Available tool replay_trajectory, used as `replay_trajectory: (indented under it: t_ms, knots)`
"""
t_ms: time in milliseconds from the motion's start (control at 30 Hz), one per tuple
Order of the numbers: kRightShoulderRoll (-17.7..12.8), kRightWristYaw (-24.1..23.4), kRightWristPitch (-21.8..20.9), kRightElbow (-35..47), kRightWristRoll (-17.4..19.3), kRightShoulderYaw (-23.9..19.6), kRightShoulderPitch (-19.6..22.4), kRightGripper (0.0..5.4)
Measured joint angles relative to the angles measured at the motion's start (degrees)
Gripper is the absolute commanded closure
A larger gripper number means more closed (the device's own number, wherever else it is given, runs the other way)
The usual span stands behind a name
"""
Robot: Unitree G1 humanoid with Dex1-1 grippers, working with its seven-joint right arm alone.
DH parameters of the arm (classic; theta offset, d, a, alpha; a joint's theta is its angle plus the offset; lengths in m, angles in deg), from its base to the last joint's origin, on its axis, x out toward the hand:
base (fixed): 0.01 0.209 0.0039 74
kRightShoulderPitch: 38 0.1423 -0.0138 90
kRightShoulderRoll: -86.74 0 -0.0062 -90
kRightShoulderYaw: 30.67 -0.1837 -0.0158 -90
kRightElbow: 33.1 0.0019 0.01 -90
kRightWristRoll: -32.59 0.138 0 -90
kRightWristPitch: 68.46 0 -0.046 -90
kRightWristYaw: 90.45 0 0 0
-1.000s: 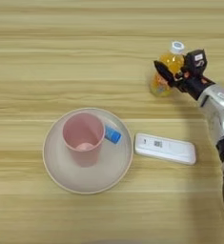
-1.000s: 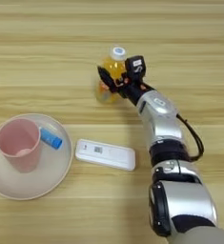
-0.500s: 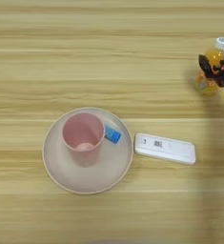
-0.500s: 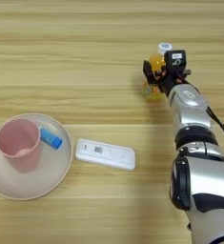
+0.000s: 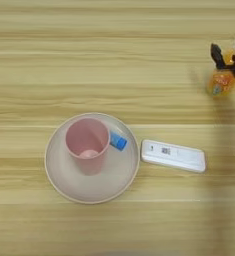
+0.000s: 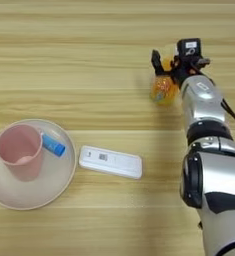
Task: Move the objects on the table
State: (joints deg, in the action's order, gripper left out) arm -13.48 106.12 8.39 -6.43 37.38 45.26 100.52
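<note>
My right gripper [image 6: 168,64] is at the table's far right, open around the upper part of the small orange juice bottle [image 6: 163,90]; the cap shows partly beyond the black fingers. The bottle [image 5: 220,82] stands on the table. At the near left, the pink cup [image 5: 86,145] stands upright on the round beige plate [image 5: 114,185]. A small blue tube [image 5: 118,141] lies on the plate against the cup's right side. The flat white device with a barcode [image 5: 173,155] lies on the wood just right of the plate.
The silver forearm [image 6: 201,107] runs from the gripper down along the right edge of the right eye view. The light wooden table [image 5: 89,60] fills both views.
The gripper carried the bottle from the table's middle back to the far right, then moved slightly farther back while the bottle's base stayed in place. Plate, cup, tube and device have not moved.
</note>
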Motion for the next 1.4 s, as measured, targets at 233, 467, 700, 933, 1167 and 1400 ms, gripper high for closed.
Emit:
replay_trajectory:
  t_ms: [233,467,700,933,1167,1400]
  knots:
    - [-0.2,-0.2,-0.8,0.0,0.0,-0.1,0.5,0.03]
    - [-0.2,0.0,-2.9,2.0,0.6,-0.7,0.5,0.03]
    - [0.3,2.9,-7.0,10.2,3.3,-1.3,0.0,0.03]
    - [2.3,5.4,-5.6,20.7,5.9,-1.1,-3.2,0.03]
    - [4.4,7.3,1.3,35.0,8.5,0.4,-8.6,0.03]
    - [6.2,10.3,9.1,51.3,10.2,4.6,-14.3,0.03]
